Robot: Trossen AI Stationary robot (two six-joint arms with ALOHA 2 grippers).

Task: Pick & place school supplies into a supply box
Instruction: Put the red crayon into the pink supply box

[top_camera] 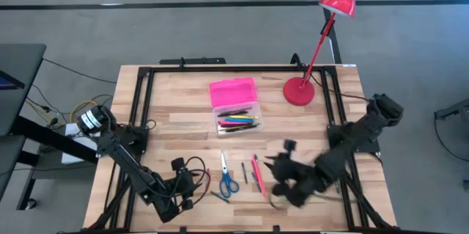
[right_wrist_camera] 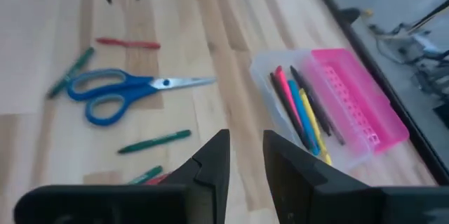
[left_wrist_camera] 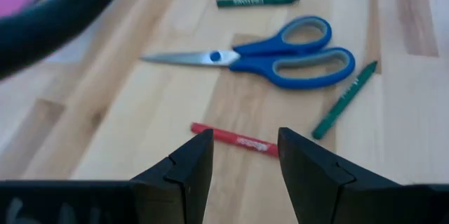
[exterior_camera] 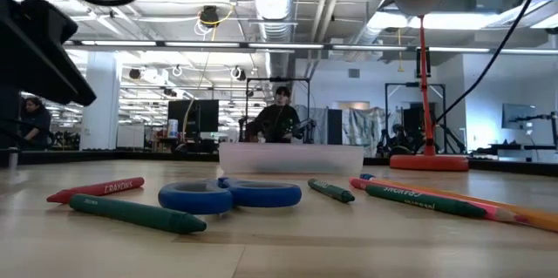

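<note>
The supply box (top_camera: 236, 120) stands mid-table, its pink lid (top_camera: 233, 91) swung open toward the far edge, with several pens lying in the clear base (right_wrist_camera: 298, 104). Blue-handled scissors (left_wrist_camera: 280, 52), a red crayon (left_wrist_camera: 235, 140), green crayons (left_wrist_camera: 344, 100) and pink pens (top_camera: 256, 174) lie flat on the wood near the front edge. My left gripper (left_wrist_camera: 245, 157) hangs open, slanting down, just short of the red crayon. My right gripper (right_wrist_camera: 245, 155) hovers right of the pens, a narrow gap between its fingers and nothing in it.
A red desk lamp stands on its round base (top_camera: 298, 91) right of the box. Black frame rails (top_camera: 139, 109) run along the table's sides. In the low view a person (exterior_camera: 279, 114) sits in the room beyond the far edge.
</note>
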